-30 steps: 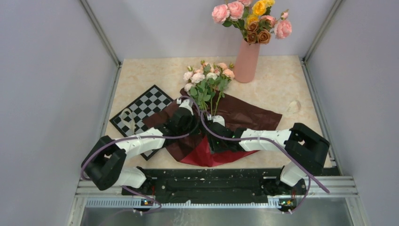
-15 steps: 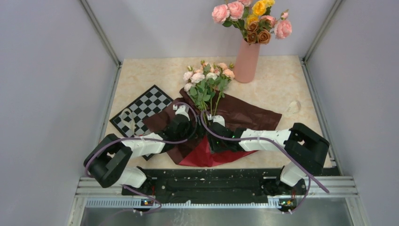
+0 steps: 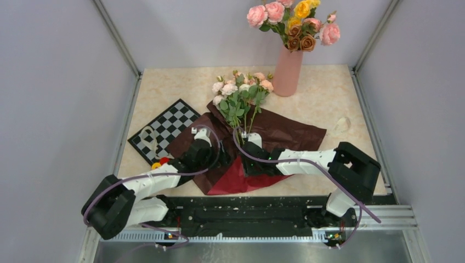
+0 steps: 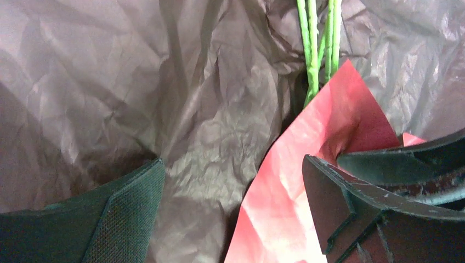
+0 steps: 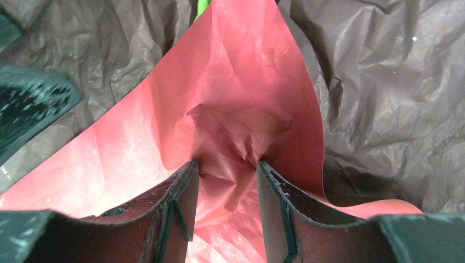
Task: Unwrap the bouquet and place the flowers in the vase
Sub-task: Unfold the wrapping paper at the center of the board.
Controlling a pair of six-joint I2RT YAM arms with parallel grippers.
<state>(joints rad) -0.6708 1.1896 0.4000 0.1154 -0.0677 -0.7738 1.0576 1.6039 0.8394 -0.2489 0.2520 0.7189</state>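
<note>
While your right gripper (image 5: 225, 167) is clamped on a bunched fold of the wrapping paper (image 5: 236, 82), red face up, your left gripper (image 4: 230, 164) hangs with its jaws wide apart over the paper's dark crinkled side, holding nothing.

The paper lies spread open on the tabletop (image 3: 329, 98), and the flowers (image 3: 241, 96) lie loose on top of it. Their long axis runs away from you. The cut ends of the stems (image 4: 318, 49) point back toward the arms and the blooms point at the far edge.

From your left gripper, the stems sit ahead and slightly to the right, disappearing under the raised red corner. From your right gripper, they lie straight ahead beyond the pinched fold.

The vase (image 3: 287, 71) stands just right of the blooms, near but not touching, with the larger roses (image 3: 293, 22) already filling its neck. By my reading your free left gripper is better placed to take the stems, though it would have to close across them. The vase is on your right arm's side.
</note>
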